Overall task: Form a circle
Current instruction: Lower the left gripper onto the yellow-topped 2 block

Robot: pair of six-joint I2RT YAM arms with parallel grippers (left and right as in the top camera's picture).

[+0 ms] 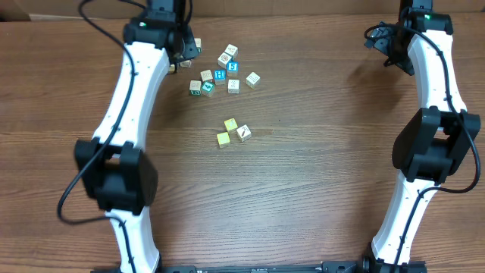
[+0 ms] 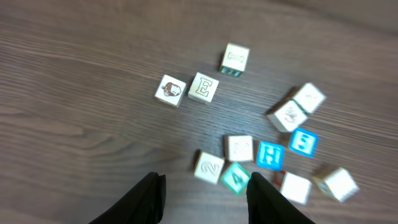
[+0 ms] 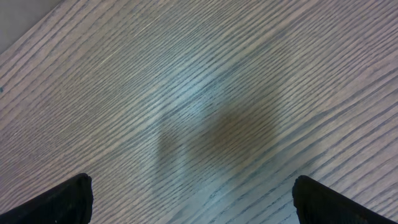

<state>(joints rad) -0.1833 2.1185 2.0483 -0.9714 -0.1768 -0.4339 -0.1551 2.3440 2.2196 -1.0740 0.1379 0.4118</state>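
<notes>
The circle [image 1: 231,125] is not much of a circle yet. I see a small huddle of three little blocks near the middle of the table [image 1: 318,174]. Two yellow blocks [image 1: 223,139] sit to the left and a white block with a dark mark [image 1: 243,133] sits to the right. They are close together, almost touching.

Farther back there is a bigger bunch of blocks [image 1: 218,74], spread out more, with some blue ones in it. It is well apart from the small huddle.

The left gripper [image 1: 184,51] is at the back of the table, just beside the bigger bunch. A tan block [image 1: 197,44] sits right next to it. In the left wrist view, its two dark fingers [image 2: 146,199] have a gap between them. Only bare wood and the edge of the bunch show in that gap, so it is holding nothing.

The right gripper [image 1: 390,49] is far off on the other side, over bare wood. Its jaws are spread as wide as can be, and nothing is in them.
</notes>
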